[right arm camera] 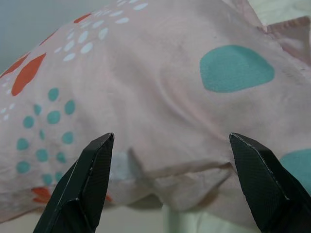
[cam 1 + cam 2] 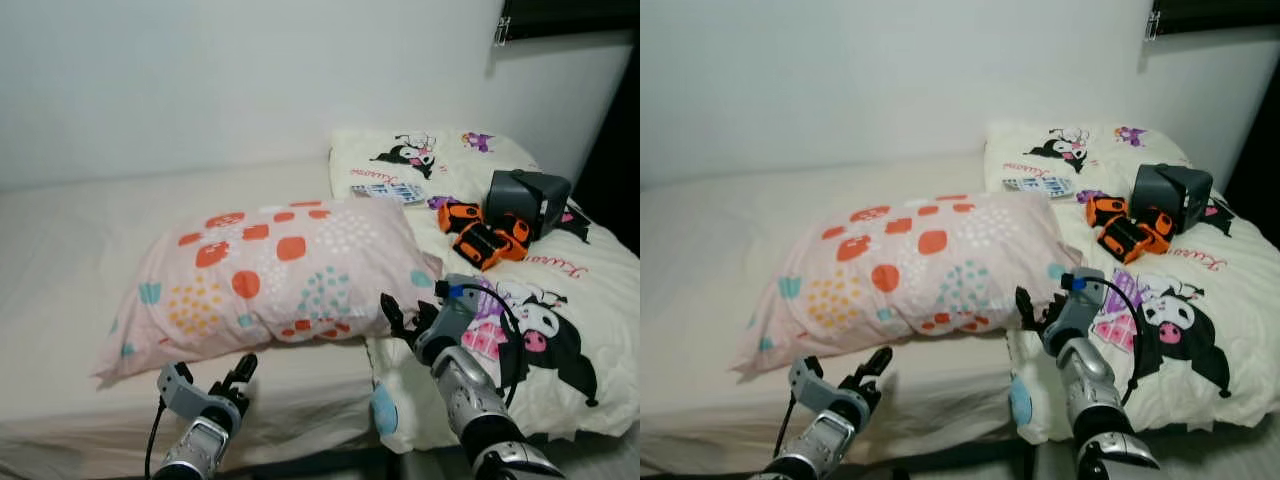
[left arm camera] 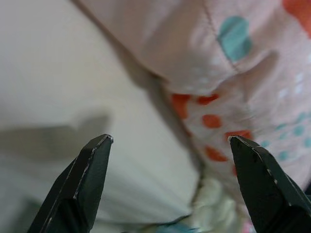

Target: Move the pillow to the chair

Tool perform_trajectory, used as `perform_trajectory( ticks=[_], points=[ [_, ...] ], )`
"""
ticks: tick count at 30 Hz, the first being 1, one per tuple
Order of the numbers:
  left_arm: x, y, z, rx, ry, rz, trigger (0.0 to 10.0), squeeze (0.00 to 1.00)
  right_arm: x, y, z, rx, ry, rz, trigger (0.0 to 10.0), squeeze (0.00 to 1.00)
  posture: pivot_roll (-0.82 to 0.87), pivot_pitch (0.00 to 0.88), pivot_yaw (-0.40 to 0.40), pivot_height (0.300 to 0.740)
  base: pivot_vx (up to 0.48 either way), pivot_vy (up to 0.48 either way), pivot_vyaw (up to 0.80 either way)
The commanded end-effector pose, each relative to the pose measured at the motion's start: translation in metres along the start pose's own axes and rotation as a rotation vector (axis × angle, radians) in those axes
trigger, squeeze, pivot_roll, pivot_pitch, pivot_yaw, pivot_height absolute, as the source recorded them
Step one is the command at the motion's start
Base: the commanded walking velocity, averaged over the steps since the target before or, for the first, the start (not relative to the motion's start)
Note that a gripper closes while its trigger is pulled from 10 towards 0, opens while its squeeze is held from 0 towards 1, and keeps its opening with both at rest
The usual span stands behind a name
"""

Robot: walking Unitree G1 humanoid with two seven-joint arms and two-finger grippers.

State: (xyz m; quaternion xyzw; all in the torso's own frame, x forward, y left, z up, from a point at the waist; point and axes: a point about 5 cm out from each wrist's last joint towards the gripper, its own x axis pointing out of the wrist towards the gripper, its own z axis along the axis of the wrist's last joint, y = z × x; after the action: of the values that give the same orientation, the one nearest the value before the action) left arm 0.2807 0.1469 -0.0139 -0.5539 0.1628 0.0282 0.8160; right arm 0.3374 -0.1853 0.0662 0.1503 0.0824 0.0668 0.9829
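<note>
A pale pink pillow printed with orange, teal and yellow blobs [image 2: 270, 280] lies on the cream-sheeted bed [image 2: 70, 250], long side across, its right end resting against a cream quilt printed with black-and-white cartoon figures [image 2: 560, 300]. No chair can be seen from here.

Left gripper [image 2: 243, 372]: low at the bed's front edge, just below the pillow's near side, fingers spread wide and released, nothing between them. The left wrist view looks between the two black fingertips [image 3: 92, 170] at the pillow's underside seam and the sheet; no contact.

Right gripper [image 2: 408, 318]: near the pillow's lower right corner, where it meets the quilt. Fingers splayed apart, holding nothing. The right wrist view has the pillow's end close ahead between the fingertips [image 1: 92, 170], with a teal patch on the fabric; touching or just short, cannot tell.

On the quilt, well behind the grippers: three orange-and-black objects, touching a dark grey boxy case [image 2: 528, 200]. A small printed blue-and-white pack [image 2: 387, 191] lies further back.
</note>
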Motion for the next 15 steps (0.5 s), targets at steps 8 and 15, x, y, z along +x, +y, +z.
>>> perform_trajectory(
  ticks=[8, 15],
  points=[
    [0.019, -0.042, 0.015, -0.119, -0.058, -0.235, 10.0, 0.0, 0.001, 0.022, 0.003, 0.007, -0.027, 0.091, 10.0, 0.0, -0.05, 0.031, 0.098, 0.515, 0.0, 0.0, 0.0],
    [0.024, -0.053, 0.027, -0.067, -0.089, -0.246, 10.0, 0.0, -0.004, 0.031, 0.005, 0.005, -0.049, 0.119, 10.0, 0.0, -0.05, 0.103, 0.104, 0.495, 0.0, 0.0, 0.0]
  ],
)
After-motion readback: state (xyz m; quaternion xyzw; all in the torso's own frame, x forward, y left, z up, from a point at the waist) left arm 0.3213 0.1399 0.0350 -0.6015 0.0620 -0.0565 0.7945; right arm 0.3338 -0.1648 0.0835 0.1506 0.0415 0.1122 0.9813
